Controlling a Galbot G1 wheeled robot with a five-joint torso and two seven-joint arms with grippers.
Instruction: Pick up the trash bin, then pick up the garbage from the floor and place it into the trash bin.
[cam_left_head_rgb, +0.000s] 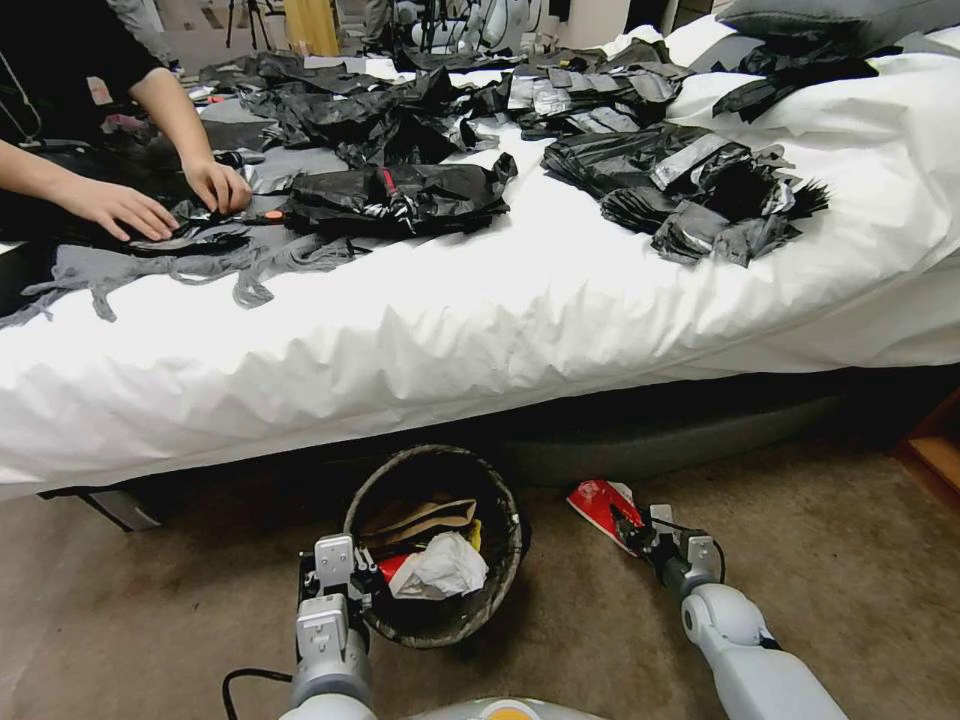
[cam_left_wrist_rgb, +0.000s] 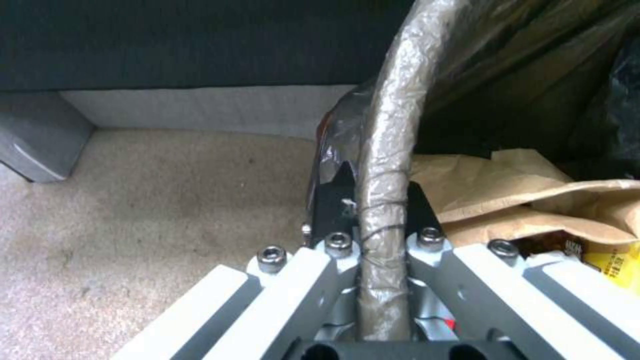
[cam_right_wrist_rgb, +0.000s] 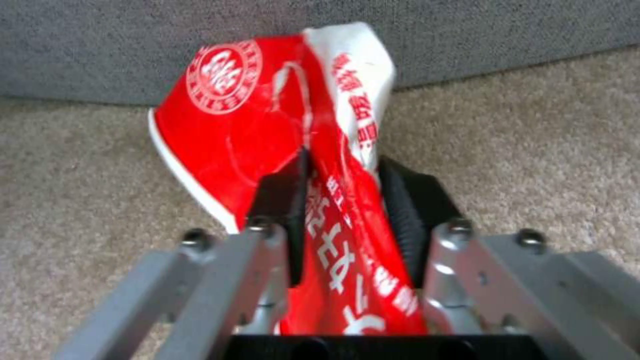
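Beige carpet (cam_left_head_rgb: 150, 620) runs below a white-sheeted bed (cam_left_head_rgb: 480, 320). On the left, the trash bin (cam_left_head_rgb: 500, 575) is gripped at its bag-wrapped rim by the clenched left tool (cam_left_head_rgb: 362, 585); a tan paper bag (cam_left_head_rgb: 425, 520) and white tissue (cam_left_head_rgb: 440, 570) are already inside. To the right, just beside the bin, a red-and-white wrapper (cam_left_head_rgb: 600, 500) is pinched by the right tool (cam_left_head_rgb: 632, 533), at carpet level. Its drop into the bin is judged outstanding.
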